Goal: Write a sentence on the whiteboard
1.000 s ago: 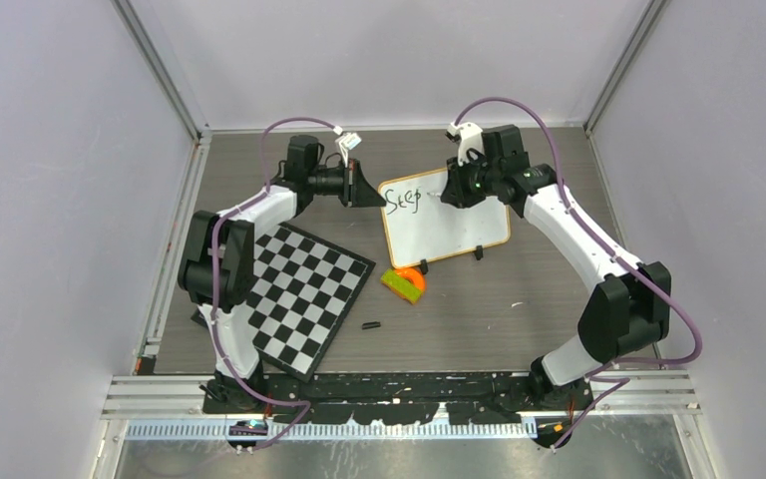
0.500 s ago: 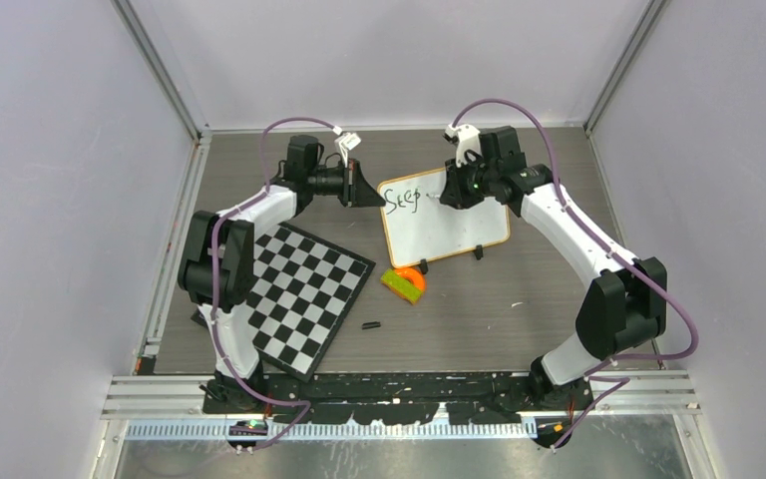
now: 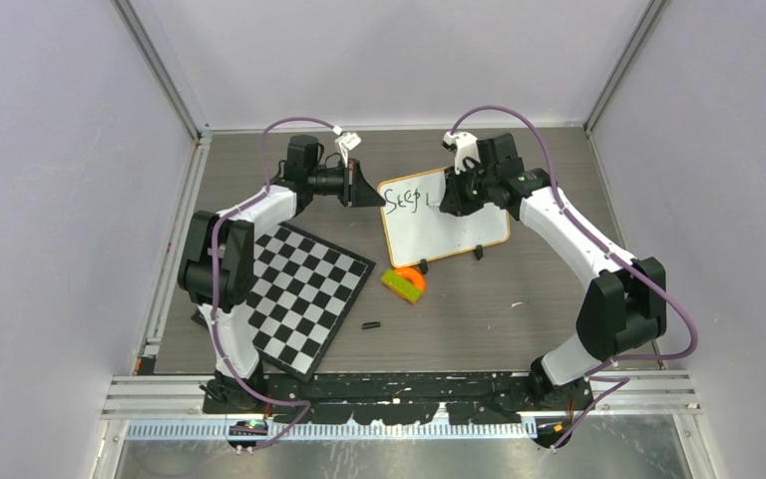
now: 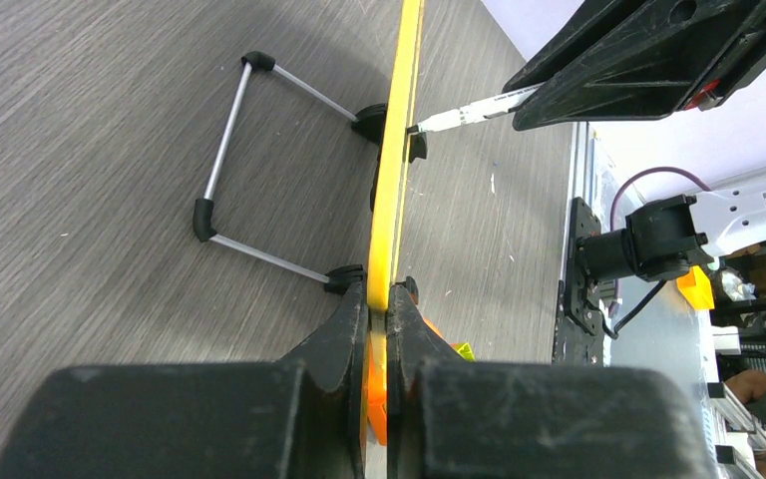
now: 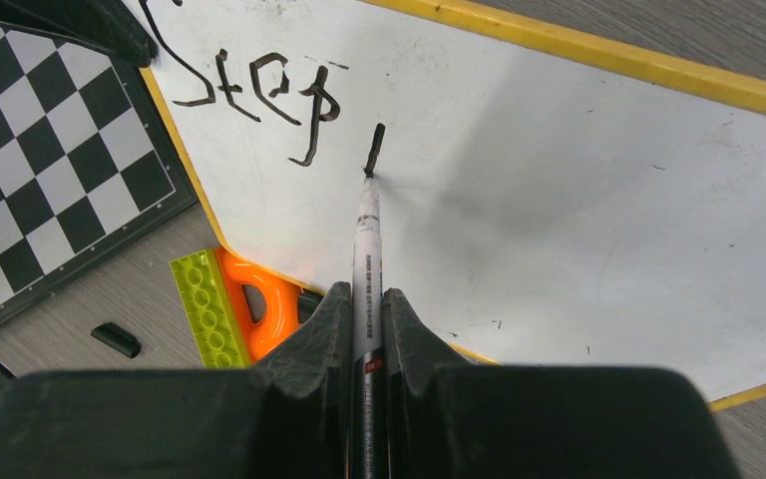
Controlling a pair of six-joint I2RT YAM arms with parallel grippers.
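Top view, your holdings: the whiteboard (image 3: pixel 459 228) stands tilted at the far middle of the table (image 3: pixel 499 299), between the two arms. The sentence (image 3: pixel 403 200) so far reads "Step" plus one short stroke, along the board's upper left. Your left gripper (image 3: pixel 372 192) sits at the board's left edge, and your right gripper (image 3: pixel 449 196) is over its upper middle. Also on the table: a chequered board (image 3: pixel 304 284) lying flat to the left, a green-and-orange block (image 3: pixel 403 283) just beside the whiteboard's near corner, and a small black piece (image 3: pixel 370 325) lying apart. Left wrist view: your left fingers (image 4: pixel 344 334) are clenched on the whiteboard's yellowish frame, seen edge-on. A wire stand (image 4: pixel 225 135) props the back, and the tip of the marker (image 4: pixel 464 115) touches the front face. Right wrist view: your right fingers are clamped on the marker's barrel. Its tip is pressed to the white surface at the foot of the short stroke, just right of the "p". The block and the chequered board show below and left of the frame.
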